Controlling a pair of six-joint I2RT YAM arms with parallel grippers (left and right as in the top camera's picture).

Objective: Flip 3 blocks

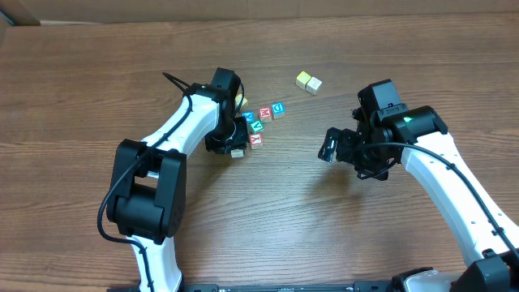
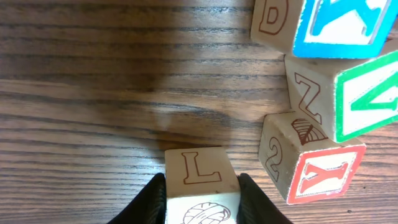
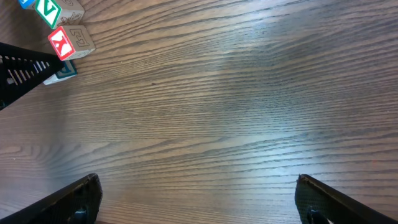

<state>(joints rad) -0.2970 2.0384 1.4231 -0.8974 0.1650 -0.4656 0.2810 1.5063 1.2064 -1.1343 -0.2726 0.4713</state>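
At the left gripper (image 2: 200, 180), left wrist view: both black fingers (image 2: 151, 199) press against the sides of the whitish L block (image 2: 200, 167), which we note as clamped between them. Its L face is turned up toward the camera, a round line drawing shows on the face nearer us, and it appears to rest on the wooden table (image 2: 93, 93).

Just beside it to the right: the red Y block (image 2: 323, 175), tilted, with a 2 on its side face. Above that sits the green V block (image 2: 367, 93), with a Z on its side, touching or nearly touching the red Y block. Past it lies a blue-framed block (image 2: 342, 25).

From overhead, this cluster lies left of table centre. The blue D block (image 1: 278, 109) sits at the cluster's right end. A yellow-topped block and a white-topped one sit together farther back, well apart from the cluster.

The right gripper (image 3: 198, 180) hangs over bare table well to the right of the cluster. Its jaws are spread wide and hold nothing.
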